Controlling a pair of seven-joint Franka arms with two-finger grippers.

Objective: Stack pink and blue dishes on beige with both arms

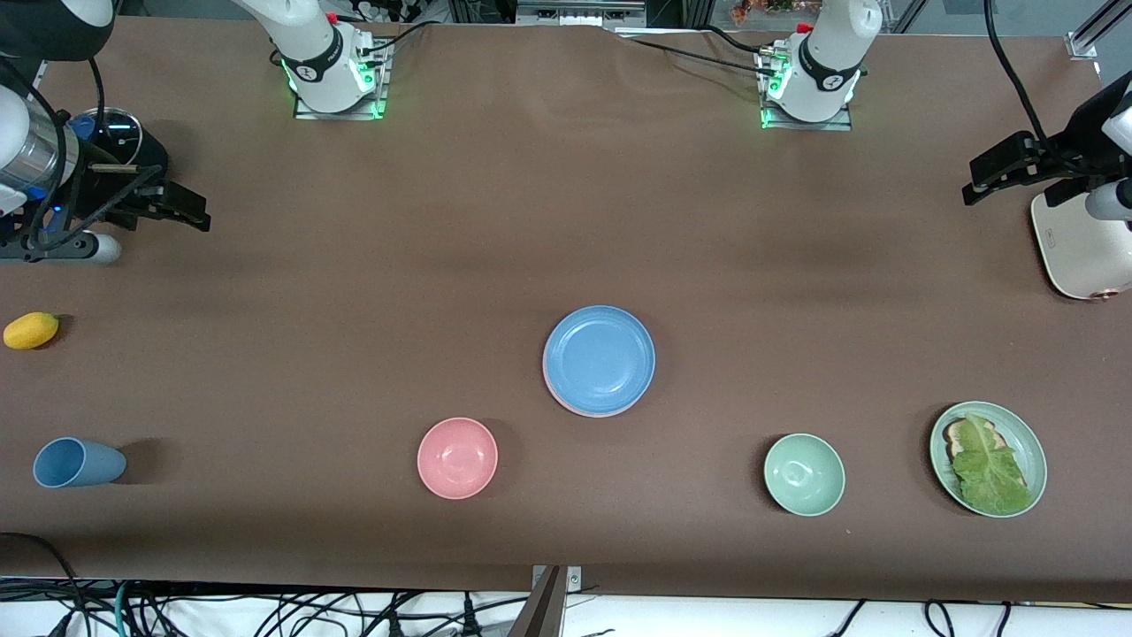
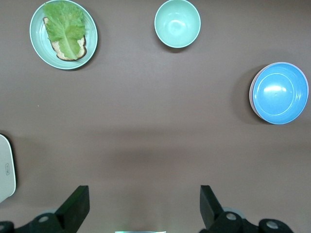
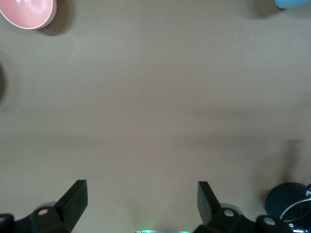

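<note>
The sky blue plate lies on top of a stack at the middle of the table. Under it only a thin rim of the pink plate shows. The beige plate is hidden. In the left wrist view the blue plate shows with the pink edge beside it. My left gripper hangs open and empty over the left arm's end of the table, next to the cream appliance. My right gripper hangs open and empty over the right arm's end. The left gripper and right gripper both look down on the tabletop.
Nearer the front camera stand a pink bowl, a green bowl and a green plate with lettuce on toast. A blue cup lies on its side. A yellow fruit and a cream appliance sit at the ends.
</note>
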